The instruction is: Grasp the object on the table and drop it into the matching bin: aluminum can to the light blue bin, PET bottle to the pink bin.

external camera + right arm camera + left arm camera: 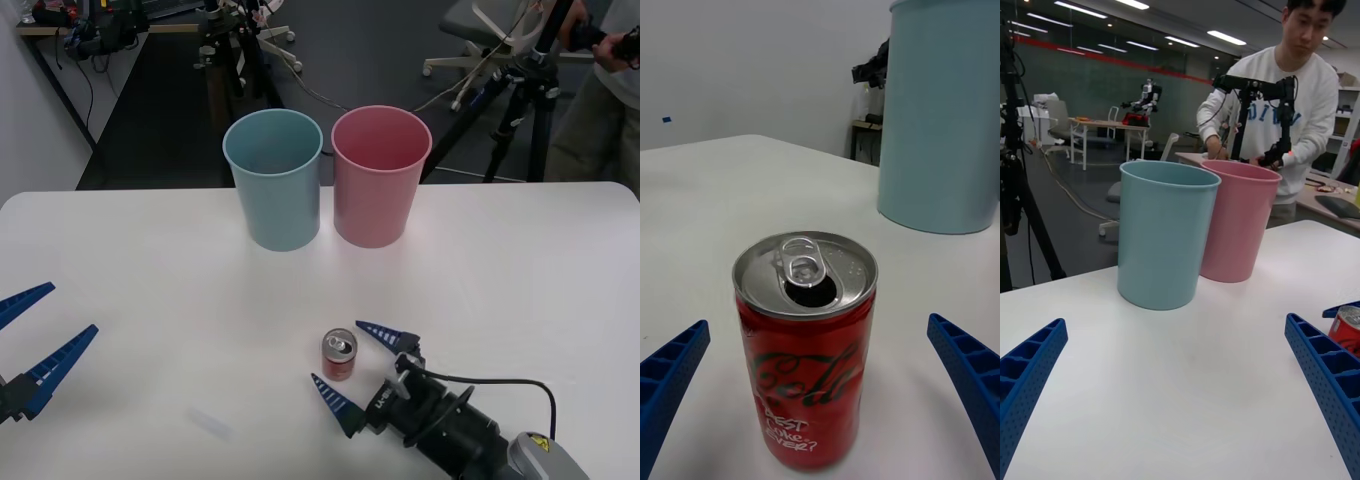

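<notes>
We see a red aluminum can (339, 355) with a silver top and pull tab, and on its red side dark cursive lettering above smaller white lettering (the white words sit near the base). It stands on the plain white table (130, 270). The light blue bin (273, 179) is an even pale blue with no pattern, and the pink bin (380, 175) beside it is an even soft pink. The right gripper (365, 364) has blue ribbed fingers on a black body, and the left gripper (35, 335) has the same blue ribbed fingers.
</notes>
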`<action>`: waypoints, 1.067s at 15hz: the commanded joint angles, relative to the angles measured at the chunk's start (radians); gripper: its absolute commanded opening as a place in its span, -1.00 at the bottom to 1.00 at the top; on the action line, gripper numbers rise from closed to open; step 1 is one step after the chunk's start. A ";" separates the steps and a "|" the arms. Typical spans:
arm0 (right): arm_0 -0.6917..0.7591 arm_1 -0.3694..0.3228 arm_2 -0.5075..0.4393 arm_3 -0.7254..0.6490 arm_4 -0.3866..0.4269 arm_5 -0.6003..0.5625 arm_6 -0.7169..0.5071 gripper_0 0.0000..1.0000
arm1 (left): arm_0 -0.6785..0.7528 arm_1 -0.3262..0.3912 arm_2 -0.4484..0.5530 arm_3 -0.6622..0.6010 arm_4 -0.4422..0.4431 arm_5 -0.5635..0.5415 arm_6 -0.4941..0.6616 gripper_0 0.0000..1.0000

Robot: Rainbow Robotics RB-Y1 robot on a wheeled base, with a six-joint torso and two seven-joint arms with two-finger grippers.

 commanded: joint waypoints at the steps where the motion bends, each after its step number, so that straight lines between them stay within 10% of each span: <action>1: -0.014 0.000 0.015 0.000 0.000 0.037 -0.004 1.00 | 0.000 0.000 0.000 0.000 0.000 0.000 0.000 1.00; 12: -0.029 0.003 0.046 0.000 -0.001 0.060 -0.018 1.00 | 0.000 0.000 0.000 0.000 0.000 0.000 0.000 1.00; 14: -0.029 0.003 0.047 -0.001 -0.001 0.060 -0.020 -1.00 | 0.000 0.000 0.000 0.000 0.000 0.000 0.000 1.00; 16: -0.028 0.003 0.049 0.000 -0.004 0.060 -0.020 -1.00 | 0.000 0.000 0.000 0.000 0.000 0.000 0.000 1.00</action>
